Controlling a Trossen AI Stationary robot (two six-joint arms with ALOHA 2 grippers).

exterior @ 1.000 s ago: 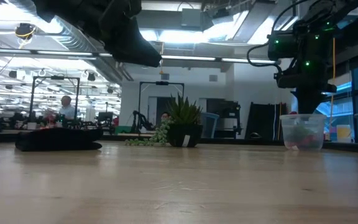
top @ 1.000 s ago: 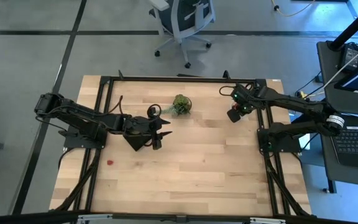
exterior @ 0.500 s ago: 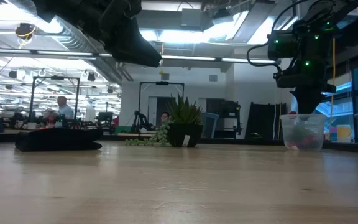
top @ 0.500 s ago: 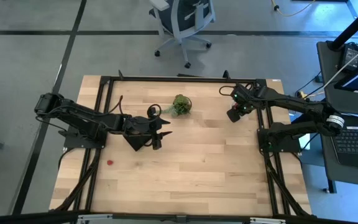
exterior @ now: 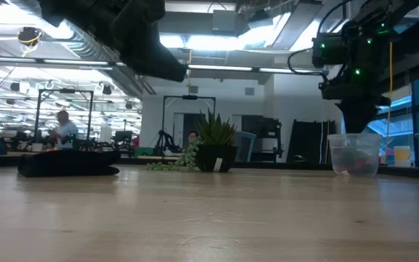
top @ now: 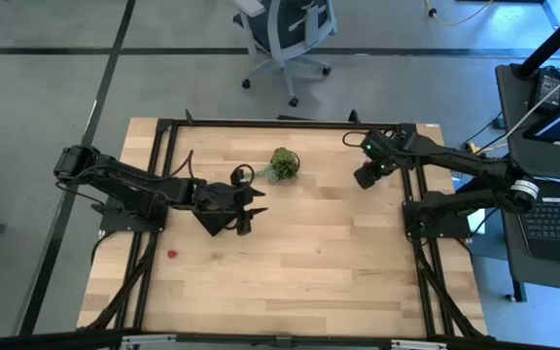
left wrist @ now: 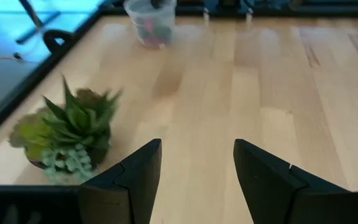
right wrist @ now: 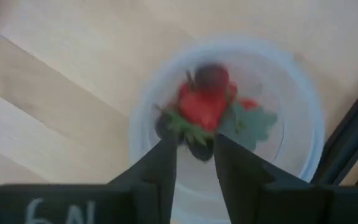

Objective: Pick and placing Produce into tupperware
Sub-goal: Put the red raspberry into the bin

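Now right tool (right wrist: 194,152) slightly parted above tupperware (right wrist: 303,134), holding nothing, strawberry (right wrist: 202,106) inside

Produce (right wrist: 205,106) lies in the tupperware (right wrist: 303,134), directly below the right hand (right wrist: 194,152).

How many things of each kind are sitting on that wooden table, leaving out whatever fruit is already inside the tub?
Plastic tub: 1
Potted plant: 1
Loose red berry: 1
Black pad: 1
Total: 4
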